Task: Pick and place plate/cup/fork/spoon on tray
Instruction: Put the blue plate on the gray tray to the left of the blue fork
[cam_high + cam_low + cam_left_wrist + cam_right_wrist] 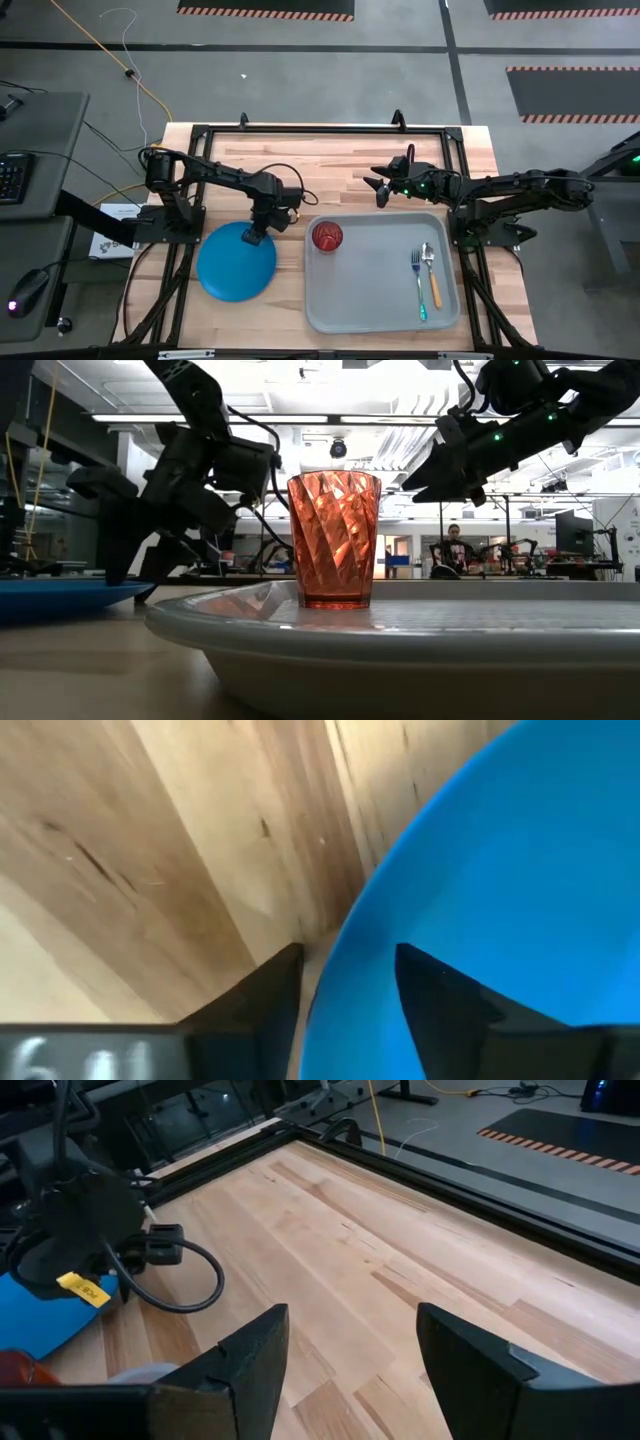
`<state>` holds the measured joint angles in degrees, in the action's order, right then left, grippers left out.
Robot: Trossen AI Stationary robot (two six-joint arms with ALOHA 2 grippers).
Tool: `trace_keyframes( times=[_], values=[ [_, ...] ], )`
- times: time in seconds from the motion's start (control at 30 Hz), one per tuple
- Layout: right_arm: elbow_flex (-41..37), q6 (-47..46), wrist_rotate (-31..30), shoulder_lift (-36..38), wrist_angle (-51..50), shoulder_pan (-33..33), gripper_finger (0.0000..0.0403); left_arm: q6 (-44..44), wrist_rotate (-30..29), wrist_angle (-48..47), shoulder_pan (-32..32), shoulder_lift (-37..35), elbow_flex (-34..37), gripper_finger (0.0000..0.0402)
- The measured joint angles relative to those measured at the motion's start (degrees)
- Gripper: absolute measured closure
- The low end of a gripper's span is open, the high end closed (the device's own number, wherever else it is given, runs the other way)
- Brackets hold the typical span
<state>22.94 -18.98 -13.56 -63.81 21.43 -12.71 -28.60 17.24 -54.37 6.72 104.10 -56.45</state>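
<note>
Plate [236,262] rim between left gripper [252,238] fingers; off tray [380,300]

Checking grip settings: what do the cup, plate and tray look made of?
Cup: likely clear red-orange plastic; faceted walls let light through. Plate: probably plastic, smooth even blue with a soft sheen. Tray: seemingly molded grey plastic, matte, rounded rim.

Grey floor [330,70] with hazard-striped mats [265,8]; a desk [35,200] left; ceiling strip lights [330,418]; a seated person [453,550] far off.
</note>
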Motion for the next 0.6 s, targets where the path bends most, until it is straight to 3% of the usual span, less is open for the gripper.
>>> trace_keyframes(
  times=[0.17, 0.27, 0.6],
  values=[
    [0.0, 0.0, -0.1, 0.0, -0.1, 0.0, 0.0190, 0.4, -0.8, -0.4, 0.3, -0.1, 0.0, 0.0337],
    [0.0, 0.0, -0.2, 0.0, -0.1, 0.0, 0.0190, 0.0, 1.1, -5.7, 1.0, 0.2, -1.2, 0.0387],
    [0.0, 0.0, -0.2, 0.0, -0.9, 0.0, 0.0190, 1.5, 1.5, -18.3, 3.7, -2.7, -11.8, 0.0399]
  ],
)
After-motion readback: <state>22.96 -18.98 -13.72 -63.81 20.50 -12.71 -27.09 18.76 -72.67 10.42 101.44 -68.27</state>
